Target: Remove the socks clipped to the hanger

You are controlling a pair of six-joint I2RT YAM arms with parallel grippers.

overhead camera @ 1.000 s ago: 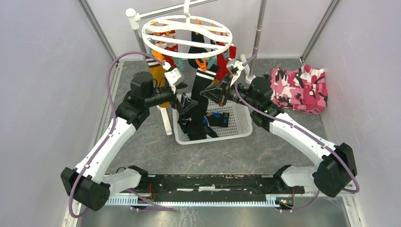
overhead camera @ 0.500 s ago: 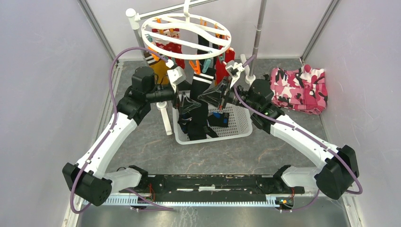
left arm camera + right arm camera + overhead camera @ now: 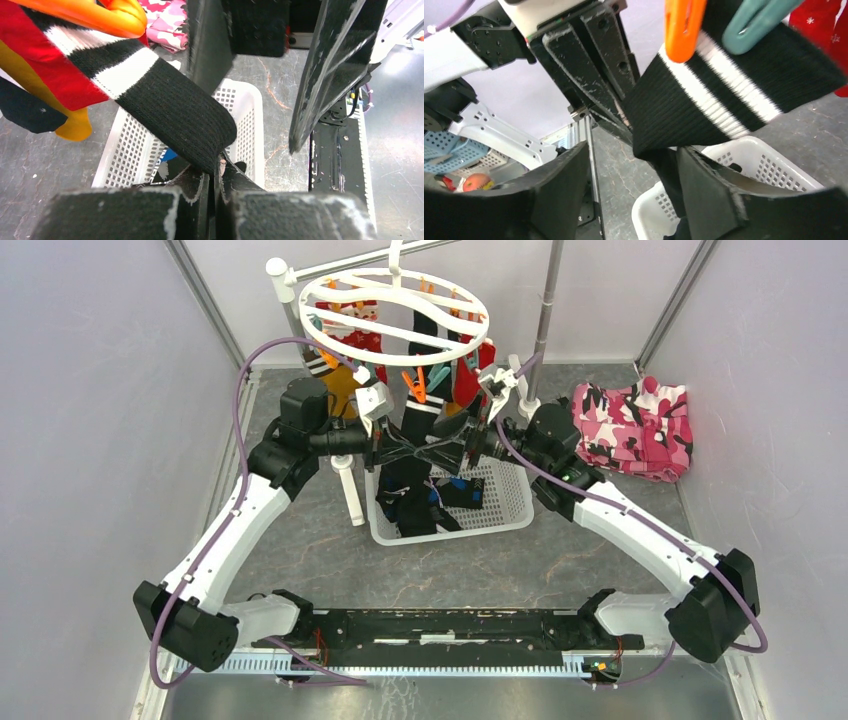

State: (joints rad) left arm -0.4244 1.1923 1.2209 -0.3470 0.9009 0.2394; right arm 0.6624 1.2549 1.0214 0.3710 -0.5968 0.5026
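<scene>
Grey table [image 3: 300, 540]; left tool [image 3: 410, 453], right tool [image 3: 445, 452] outstretched at black sock [image 3: 416, 425]

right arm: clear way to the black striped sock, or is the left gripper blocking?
Likely yes. The right gripper is open with the black striped sock hanging at the gap between its fingers. The left gripper is shut on the sock lower down, close by but apparently not blocking.

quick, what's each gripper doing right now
Left gripper: closed, pinching the black sock.
Right gripper: open, one finger on either side of the same sock.
</scene>
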